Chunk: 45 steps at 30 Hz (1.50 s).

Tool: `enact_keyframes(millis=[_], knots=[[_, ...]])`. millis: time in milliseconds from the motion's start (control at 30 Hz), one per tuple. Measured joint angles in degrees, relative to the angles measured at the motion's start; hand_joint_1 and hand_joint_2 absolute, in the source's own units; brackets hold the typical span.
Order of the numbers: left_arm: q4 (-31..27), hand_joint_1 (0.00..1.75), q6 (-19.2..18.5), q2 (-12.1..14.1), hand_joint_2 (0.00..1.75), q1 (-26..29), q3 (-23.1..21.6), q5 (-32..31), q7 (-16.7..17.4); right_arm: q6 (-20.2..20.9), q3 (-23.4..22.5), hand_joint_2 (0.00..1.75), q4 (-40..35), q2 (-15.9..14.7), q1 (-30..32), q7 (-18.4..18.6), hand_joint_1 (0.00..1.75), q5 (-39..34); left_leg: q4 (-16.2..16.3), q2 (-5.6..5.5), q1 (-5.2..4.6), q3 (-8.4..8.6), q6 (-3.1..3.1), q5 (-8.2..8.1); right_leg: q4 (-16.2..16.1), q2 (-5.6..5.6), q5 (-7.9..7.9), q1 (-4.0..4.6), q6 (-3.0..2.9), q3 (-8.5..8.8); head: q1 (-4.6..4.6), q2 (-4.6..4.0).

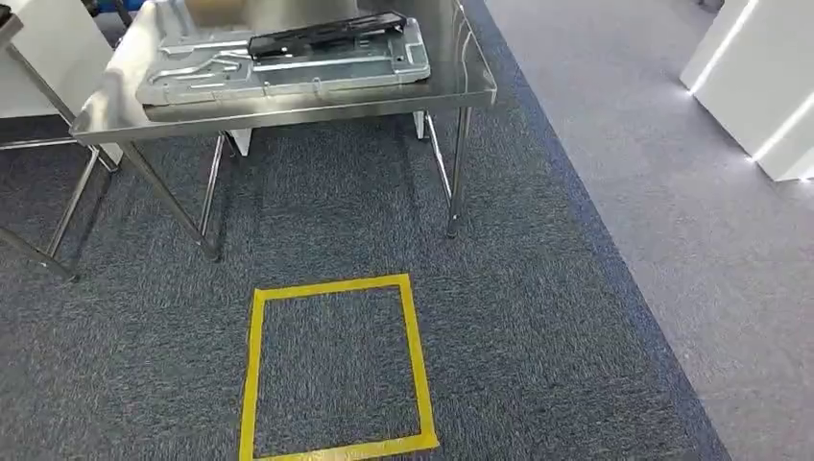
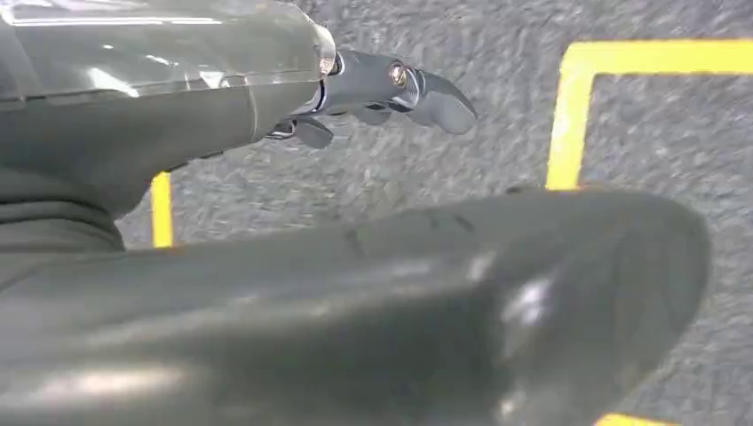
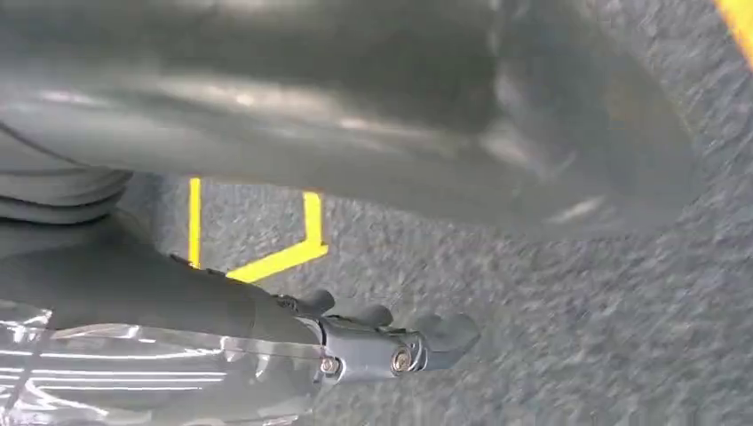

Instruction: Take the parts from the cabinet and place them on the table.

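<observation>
Carpet with a yellow tape square [image 1: 336, 370] before a steel tabletop [image 1: 461, 86].
Your head view gives the parts [image 1: 288, 58] on it; wrist views give left hand [image 2: 391, 93] and right hand [image 3: 391, 342], fingers apart, holding nothing.

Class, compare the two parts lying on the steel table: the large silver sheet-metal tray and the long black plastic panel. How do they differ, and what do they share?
The silver sheet-metal tray is pale, shiny and much wider; the black plastic panel is dark, matt and narrower. The tray lies directly on the steel table; the panel rests on top of the tray, along its far edge. Both lie flat, long sides running roughly the same way.
</observation>
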Motion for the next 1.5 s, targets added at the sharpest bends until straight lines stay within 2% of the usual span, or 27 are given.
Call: enact_keyframes(millis=[67,133,167,200,233,333,367,400,467,500,567,633,667,700,733,833,867,900,967,1033,1100,1167,1200,1300,1367,1433,1500], knots=[[0.0,0.00,0.2,0.0,0.00,0.0,0.0,-0.1,0.0,0.2,0.0,0.00,0.0,0.0,0.1,-0.1,0.00,0.0,2.2,-0.02,-0.02,1.62,0.21,2.94,0.3,0.04,1.51,0.29,0.06,-2.30,-0.02,0.00],[0.0,0.00,0.3,0.0,0.00,-0.1,0.0,-0.2,0.0,0.3,0.0,0.00,0.0,0.1,0.1,-0.2,0.00,0.0,-4.0,-0.05,-0.14,6.96,0.89,7.49,0.5,0.12,2.72,0.45,0.31,-4.03,-0.02,0.00],[0.0,0.00,0.3,0.1,0.00,-0.2,0.0,-0.2,0.0,0.3,0.0,0.00,0.0,0.1,0.0,-0.3,0.00,0.0,-9.0,-0.16,-0.29,10.67,1.43,7.52,0.7,0.20,3.29,0.41,0.42,-4.43,-0.02,0.00],[0.0,0.00,0.3,0.4,0.00,-0.3,-0.1,-0.2,0.0,0.3,0.0,0.00,0.0,0.5,-0.1,-0.6,0.00,0.0,-14.9,-0.30,-0.78,15.37,2.05,6.01,0.7,0.25,3.74,0.70,0.80,-4.71,0.00,0.00],[0.0,0.00,0.3,0.3,0.00,-0.5,-0.2,-0.2,0.0,0.3,0.0,0.00,0.0,0.5,0.0,-0.6,0.00,0.0,-19.2,-0.28,-0.77,17.46,2.19,4.85,0.8,0.16,4.29,0.69,1.15,-4.85,0.00,0.00],[0.0,0.00,0.3,0.3,0.00,-0.4,-0.3,-0.3,0.0,0.3,-0.2,0.00,0.0,0.5,0.1,-0.7,0.00,0.0,-19.2,-0.22,-0.98,15.99,2.81,5.83,0.2,0.09,6.39,0.59,2.29,-5.44,0.00,0.00],[0.1,0.00,0.3,0.2,0.00,-0.4,-0.3,-0.3,0.0,0.3,-0.3,0.00,0.0,0.5,0.0,-0.7,0.00,0.1,-19.5,0.34,-0.56,15.17,3.22,6.98,0.8,0.38,5.21,0.24,2.57,-5.99,-0.02,0.00],[0.1,0.00,0.3,0.2,0.00,-0.4,-0.3,-0.3,0.0,0.2,-0.4,0.00,0.0,0.5,0.1,-0.7,0.00,0.1,-19.4,0.29,-0.63,14.23,3.79,7.63,2.7,0.32,1.71,0.28,2.67,-6.77,0.02,0.00],[0.1,0.00,0.3,0.2,0.00,-0.3,-0.4,-0.3,0.0,0.2,-0.5,0.00,0.0,0.5,0.3,-0.7,0.00,0.1,-19.1,0.31,-0.80,12.31,4.07,8.99,10.6,0.33,-5.65,0.07,3.01,-8.57,0.00,0.00],[0.1,0.00,0.4,0.2,0.00,-0.3,-0.4,-0.3,0.0,0.2,-0.5,0.00,0.0,0.5,0.3,-0.7,0.00,0.1,-18.9,0.39,-0.94,11.18,4.10,9.64,14.9,0.33,-7.49,0.07,3.22,-9.35,0.02,0.00],[0.1,0.00,0.4,0.2,0.00,-0.4,-0.4,-0.3,0.0,0.2,-0.6,0.00,0.0,0.5,0.2,-0.7,0.00,0.2,-17.9,0.55,-1.06,8.95,4.02,10.69,18.8,0.32,-5.56,0.07,3.37,-8.95,0.00,0.00],[0.1,0.00,0.5,0.2,0.00,-0.5,-0.4,-0.4,0.1,0.3,-0.7,0.00,0.0,0.5,0.2,-0.8,0.00,0.2,-16.5,0.61,-1.09,6.27,3.77,11.68,13.6,0.31,-0.62,0.10,3.08,-3.69,0.00,0.00],[0.1,0.00,0.7,0.2,0.00,-0.5,-0.5,-0.4,0.1,0.4,-0.7,0.00,0.0,0.4,0.1,-0.8,0.00,0.3,-15.9,0.57,-1.09,5.33,3.60,11.99,8.7,0.31,-0.65,0.13,2.80,0.08,0.00,0.00],[0.1,0.00,0.8,0.2,0.00,-0.5,-0.5,-0.4,0.2,0.4,-0.7,0.00,0.0,0.4,-0.2,-0.9,0.00,0.3,-15.3,0.55,-1.30,4.69,3.34,12.15,3.1,0.27,-2.91,0.43,2.42,4.62,0.00,0.00],[0.1,0.00,0.9,0.2,0.00,-0.5,-0.6,-0.3,0.2,0.4,-0.8,0.00,0.0,0.3,-0.3,-1.1,0.00,0.3,-14.9,0.60,-1.39,4.28,3.06,12.31,-0.8,0.24,-4.72,0.65,2.03,6.35,-0.02,0.00],[0.1,0.00,1.6,0.2,0.00,-0.7,-0.9,-0.4,1.0,0.7,-0.9,0.00,0.0,0.3,-0.4,-1.2,0.00,0.3,-15.1,0.80,-1.22,3.93,1.98,13.79,-1.1,0.31,-3.97,0.67,0.61,5.39,0.00,0.00],[0.1,0.00,1.7,0.3,0.00,-0.7,-0.9,-0.4,1.4,0.8,-0.9,0.00,0.1,0.4,-0.3,-1.2,0.00,0.3,-14.7,0.54,-1.02,3.62,1.60,13.37,-1.3,0.00,-3.19,0.31,0.16,5.13,0.00,0.00],[0.1,0.00,1.9,0.3,0.00,-0.6,-0.9,-0.6,1.7,0.8,-0.9,0.00,0.0,0.4,-0.4,-1.2,0.00,0.4,-13.1,0.11,-1.00,2.76,1.15,10.95,-1.3,0.01,-2.80,0.32,-0.25,4.56,0.00,0.00],[0.1,0.00,2.1,0.3,0.00,-0.6,-0.9,-0.6,2.2,0.8,-0.9,0.00,0.0,0.4,-0.4,-1.3,0.00,0.4,-4.9,-0.06,-0.61,0.14,0.57,4.44,-1.3,-0.15,-1.86,0.35,-0.53,3.41,0.00,0.00],[0.1,0.00,2.1,0.3,0.00,-0.5,-1.0,-0.7,2.6,0.9,-1.0,0.00,0.1,0.4,-0.3,-1.6,0.00,0.4,2.0,-0.06,-0.37,-1.57,0.19,2.43,-1.1,-0.14,-1.08,0.36,-0.38,2.20,-0.02,0.00],[0.1,0.00,2.2,0.4,0.00,-0.5,-1.0,-0.8,2.8,0.9,-1.0,0.00,0.1,0.4,-0.3,-1.8,0.00,0.3,-0.9,-0.06,-0.03,1.33,0.00,5.26,-0.8,-0.07,-0.51,0.27,-0.05,1.31,-0.02,0.00],[0.1,0.00,2.3,0.5,0.00,-0.6,-1.1,-0.9,2.9,1.0,-1.3,0.00,0.1,0.5,-0.3,-2.1,0.00,0.3,-12.1,-0.06,0.06,8.66,0.17,8.76,-0.4,0.01,-0.27,0.17,0.34,0.83,-0.02,0.00],[0.1,0.00,2.3,0.5,0.00,-0.7,-1.1,-0.9,2.9,1.0,-1.3,0.00,0.1,0.5,-0.3,-2.2,0.00,0.2,-16.2,-0.14,0.01,10.97,0.54,7.87,-0.1,-0.03,-0.20,0.24,0.56,0.55,0.00,0.00],[0.1,0.00,2.3,0.6,0.00,-0.6,-1.2,-1.0,3.0,1.0,-1.4,0.00,0.1,0.5,-0.5,-2.3,0.00,0.2,-16.4,-0.17,-0.53,10.42,1.70,8.15,0.0,-0.01,0.38,0.29,1.66,0.19,-0.02,0.00],[0.1,0.00,2.3,0.6,0.00,-0.6,-1.2,-1.1,3.1,0.9,-1.4,0.00,0.0,0.5,-0.5,-2.3,0.00,0.2,-17.2,-0.02,-0.04,10.34,2.75,8.94,0.2,0.07,0.21,0.38,2.52,0.03,0.00,0.00],[0.1,0.00,2.3,0.6,0.00,-0.7,-1.2,-1.1,3.0,1.0,-1.4,0.00,0.1,0.5,-0.5,-2.4,0.00,0.2,-17.3,0.01,-0.15,9.88,3.46,9.44,5.3,0.20,-3.81,0.19,2.82,-2.35,0.00,0.00],[0.1,0.00,2.3,0.7,0.00,-0.6,-1.2,-1.1,3.0,1.0,-1.4,0.00,0.1,0.5,-0.4,-2.4,0.00,0.2,-17.2,0.09,-0.52,9.17,3.75,9.77,15.2,0.21,-8.62,0.16,3.12,-6.81,0.00,0.00]])
